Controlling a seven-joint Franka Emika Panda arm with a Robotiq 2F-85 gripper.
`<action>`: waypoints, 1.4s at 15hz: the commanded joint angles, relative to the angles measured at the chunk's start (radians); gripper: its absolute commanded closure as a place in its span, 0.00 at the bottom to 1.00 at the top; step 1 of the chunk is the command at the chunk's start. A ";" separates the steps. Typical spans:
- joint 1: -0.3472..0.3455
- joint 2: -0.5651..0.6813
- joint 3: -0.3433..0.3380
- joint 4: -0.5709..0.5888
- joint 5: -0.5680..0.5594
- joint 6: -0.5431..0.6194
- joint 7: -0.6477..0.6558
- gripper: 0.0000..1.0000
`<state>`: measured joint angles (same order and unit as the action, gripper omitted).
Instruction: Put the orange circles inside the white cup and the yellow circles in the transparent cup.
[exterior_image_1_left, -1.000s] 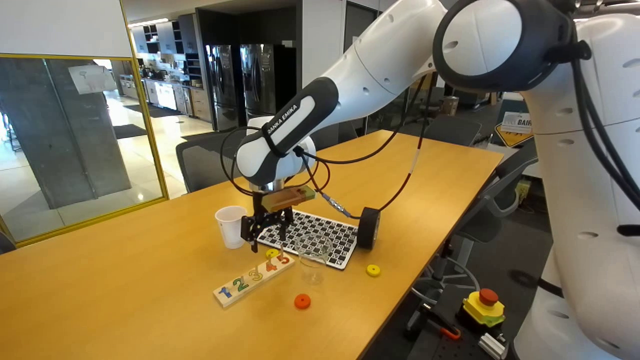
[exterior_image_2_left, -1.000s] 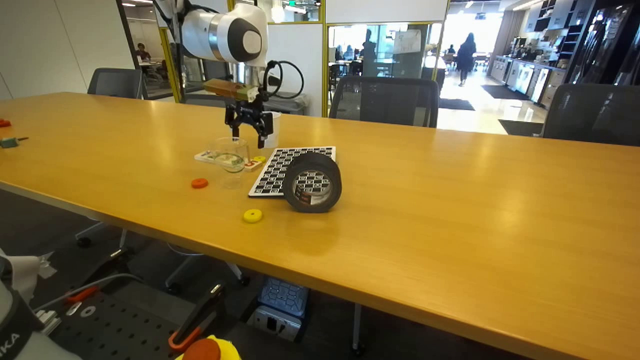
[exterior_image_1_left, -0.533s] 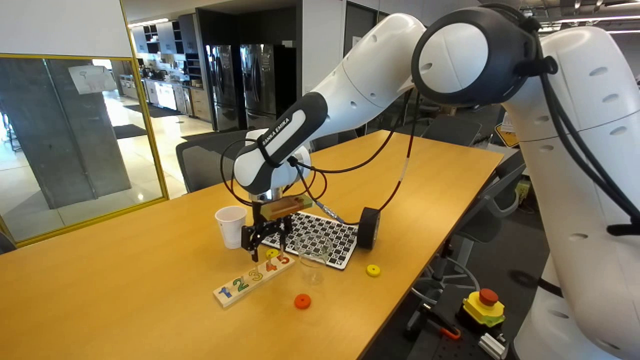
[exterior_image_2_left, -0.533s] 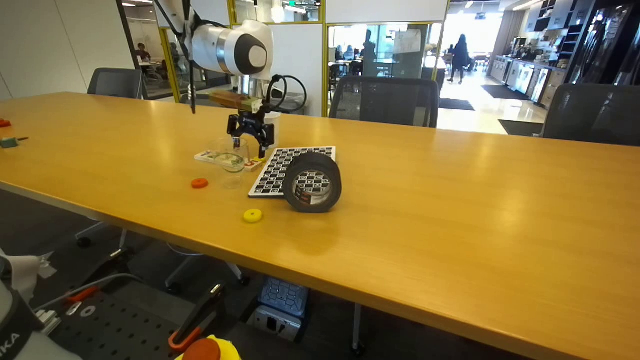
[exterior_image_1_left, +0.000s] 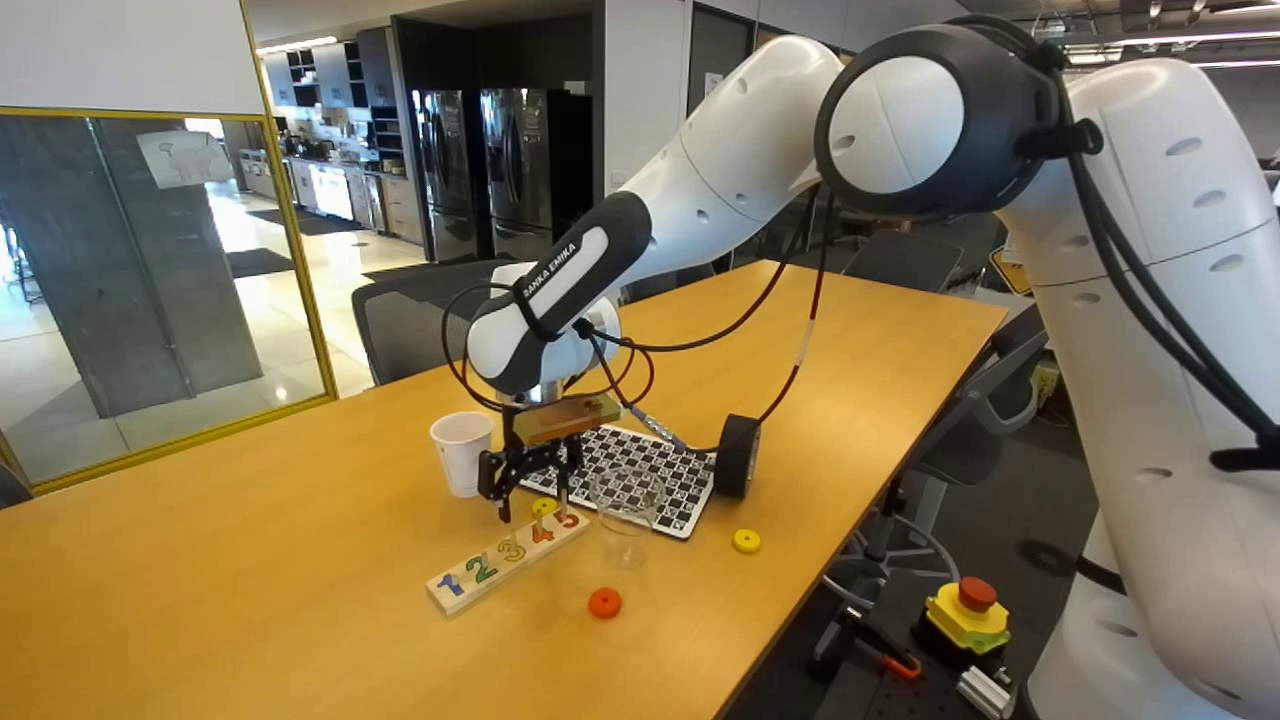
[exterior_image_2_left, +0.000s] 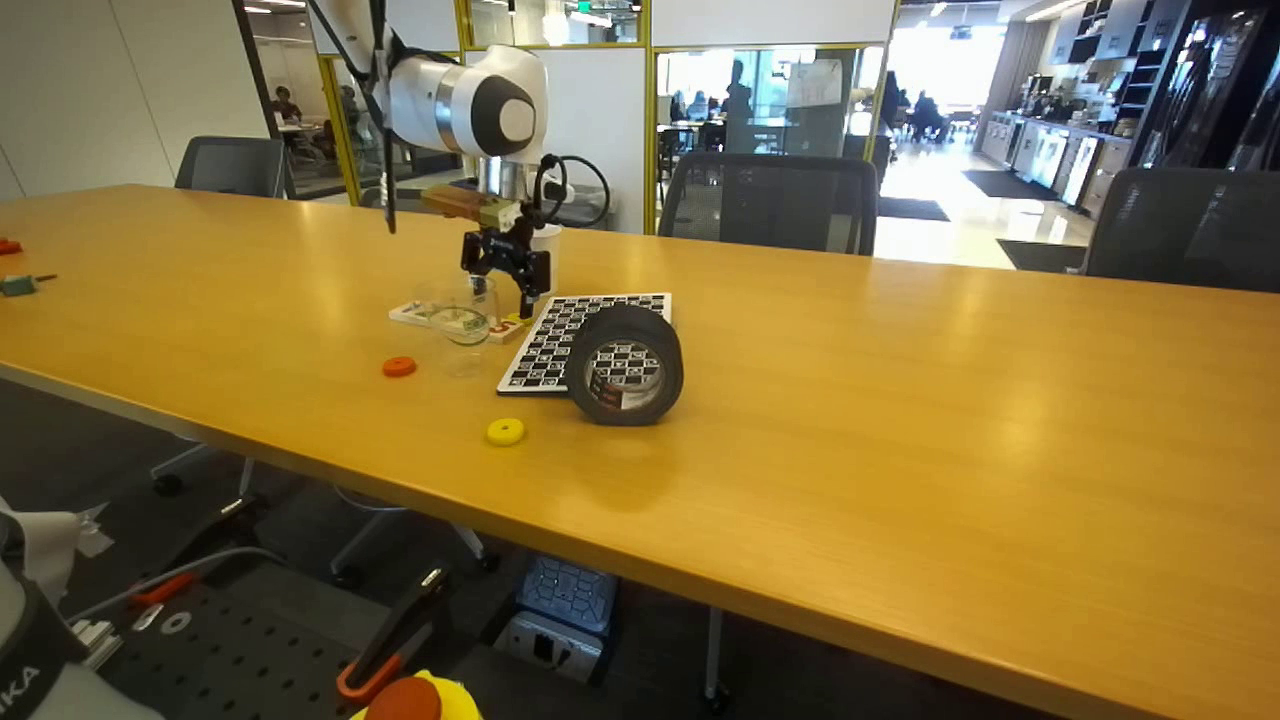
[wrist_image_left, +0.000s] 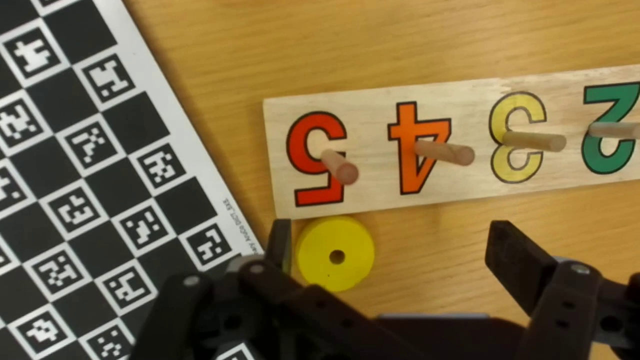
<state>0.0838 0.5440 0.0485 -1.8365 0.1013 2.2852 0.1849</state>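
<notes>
My gripper (wrist_image_left: 391, 240) stands open above the table. One yellow circle (wrist_image_left: 350, 240) lies flat between and below its fingers, close to the left one in the wrist view and against the pegboard's edge; nothing is held. A second yellow circle (exterior_image_1_left: 746, 541) (exterior_image_2_left: 505, 432) rests near the table's front edge. An orange circle (exterior_image_1_left: 604, 602) (exterior_image_2_left: 399, 366) lies near the transparent cup (exterior_image_1_left: 626, 530) (exterior_image_2_left: 462, 330), which is upright. The white cup (exterior_image_1_left: 463, 455) stands upright behind the gripper (exterior_image_1_left: 534, 500), partly hidden by it in an exterior view. The cups are out of the wrist view.
A wooden pegboard (wrist_image_left: 370, 190) with numbers and upright pegs borders the near yellow circle. Beside it lies a checkered board (wrist_image_left: 190, 200) (exterior_image_2_left: 560, 345), with a black tape roll (exterior_image_2_left: 668, 370) standing at its edge. A green object (exterior_image_2_left: 18, 286) and an orange-red thing (exterior_image_2_left: 8, 246) sit far left.
The arm has come down, bringing the open gripper lower over the yellow circle by the pegboard. In the last half second it has hardly moved. Discs and cups stay put.
</notes>
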 joint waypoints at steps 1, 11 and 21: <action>0.014 0.006 -0.012 0.006 0.010 0.044 0.055 0.00; 0.028 0.015 -0.029 -0.006 0.001 0.082 0.139 0.00; 0.036 0.017 -0.040 -0.009 -0.008 0.101 0.160 0.46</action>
<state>0.0991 0.5657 0.0267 -1.8416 0.1011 2.3599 0.3198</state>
